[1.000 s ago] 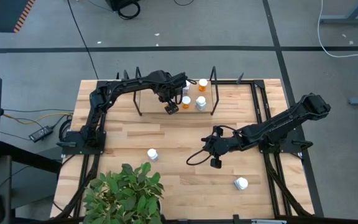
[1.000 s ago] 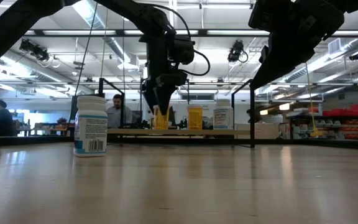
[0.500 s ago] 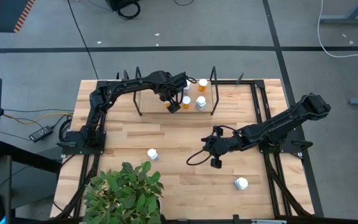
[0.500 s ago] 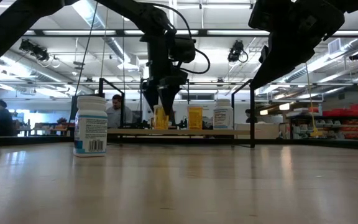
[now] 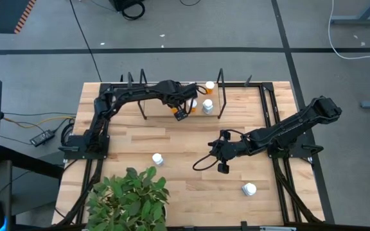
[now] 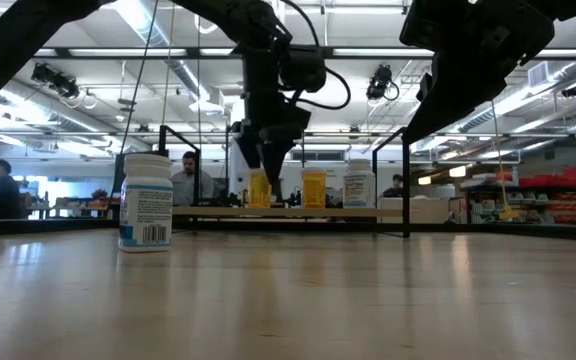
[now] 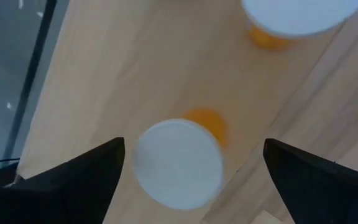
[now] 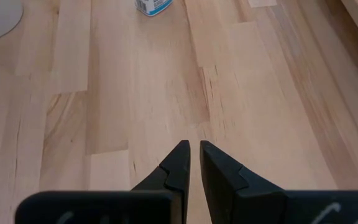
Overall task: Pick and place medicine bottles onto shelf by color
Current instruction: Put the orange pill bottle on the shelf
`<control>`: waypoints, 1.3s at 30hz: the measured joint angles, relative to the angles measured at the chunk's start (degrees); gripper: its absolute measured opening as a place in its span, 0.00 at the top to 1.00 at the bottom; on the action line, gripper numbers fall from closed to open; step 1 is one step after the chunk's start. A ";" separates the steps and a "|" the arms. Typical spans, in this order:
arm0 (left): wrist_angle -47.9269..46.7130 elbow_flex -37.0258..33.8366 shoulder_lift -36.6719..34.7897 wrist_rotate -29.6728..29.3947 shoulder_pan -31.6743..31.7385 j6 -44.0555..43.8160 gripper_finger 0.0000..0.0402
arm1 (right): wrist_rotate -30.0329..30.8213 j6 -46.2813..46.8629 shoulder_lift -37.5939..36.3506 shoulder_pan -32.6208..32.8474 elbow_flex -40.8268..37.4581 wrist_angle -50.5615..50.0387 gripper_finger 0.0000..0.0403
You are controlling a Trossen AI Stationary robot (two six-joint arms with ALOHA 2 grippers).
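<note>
My left gripper (image 5: 180, 113) hangs open over the shelf (image 5: 156, 106), fingers pointing down. An orange medicine bottle (image 7: 178, 163) with a white cap stands on the shelf board between the spread fingers, and neither finger touches it. A second orange bottle (image 5: 209, 86) and a white bottle (image 5: 207, 106) stand on the shelf to its right. Two more white bottles (image 5: 157, 158) (image 5: 249, 188) stand on the table. My right gripper (image 5: 214, 149) waits shut above mid-table, holding nothing.
The shelf's thin black uprights (image 5: 221, 96) rise at both ends of the board. A potted plant (image 5: 130, 199) stands at the near left edge. The white bottle (image 6: 146, 203) is close to the low camera. Bare wood lies ahead of my right gripper (image 8: 194, 152).
My left gripper has spread its fingers wider beside the orange bottle and has shifted a little toward the table's right. The bottle has stayed upright on the shelf.
</note>
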 joint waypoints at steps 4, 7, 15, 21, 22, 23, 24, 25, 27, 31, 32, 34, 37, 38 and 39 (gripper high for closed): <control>-0.24 0.04 -0.54 -5.24 -2.35 1.91 0.03 | 0.00 0.22 0.01 0.00 0.00 -0.02 0.89; -1.47 0.04 -0.77 -11.59 -4.36 2.94 0.03 | -0.01 0.25 -0.01 0.00 -0.02 -0.06 0.89; -3.06 0.04 -0.93 -19.74 -9.50 -6.00 0.03 | 0.00 0.89 0.01 0.11 0.00 -0.28 0.89; -4.33 0.04 -0.93 -26.34 -12.11 -14.00 0.10 | 0.00 1.08 0.01 2.01 -0.02 -0.31 0.89; -4.79 0.04 -0.93 -26.77 -12.42 -15.30 0.12 | 0.00 1.07 -0.01 2.33 -0.01 -0.28 0.89; -5.53 0.04 -0.93 -27.16 -12.78 -16.58 0.15 | 0.00 1.07 0.01 2.65 -0.01 -0.28 0.89; -6.50 0.02 -0.93 -27.49 -13.14 -17.73 0.17 | -0.02 1.07 0.01 2.86 -0.02 -0.28 0.89; -7.25 0.02 -0.93 -28.03 -13.52 -18.97 0.21 | 0.00 1.07 0.01 3.06 -0.01 -0.26 0.89; -7.95 -0.07 -0.93 -29.26 -14.38 -20.58 0.28 | 0.19 1.07 0.00 3.08 0.00 -0.26 0.89; -7.36 -2.85 -0.88 -31.42 -15.99 -24.25 0.47 | 0.65 1.07 0.01 3.06 -0.01 -0.21 0.89; -6.66 -4.16 -0.88 -31.84 -16.35 -25.09 0.53 | 0.65 1.07 0.01 3.06 -0.01 -0.16 0.89; -3.54 -7.72 -0.89 -32.39 -16.88 -26.53 0.64 | 0.64 1.07 0.01 3.06 -0.02 -0.06 0.89; 0.44 -12.62 -0.84 -34.27 -17.10 -29.17 0.79 | 0.87 1.07 0.00 3.06 -0.02 0.07 0.89; 1.13 -13.68 -0.84 -35.05 -17.21 -30.17 0.84 | 1.18 1.07 0.01 3.06 -0.02 0.07 0.89; 1.38 -14.46 -0.84 -35.67 -17.26 -31.16 0.89 | 1.66 1.07 0.01 3.06 0.00 0.09 0.89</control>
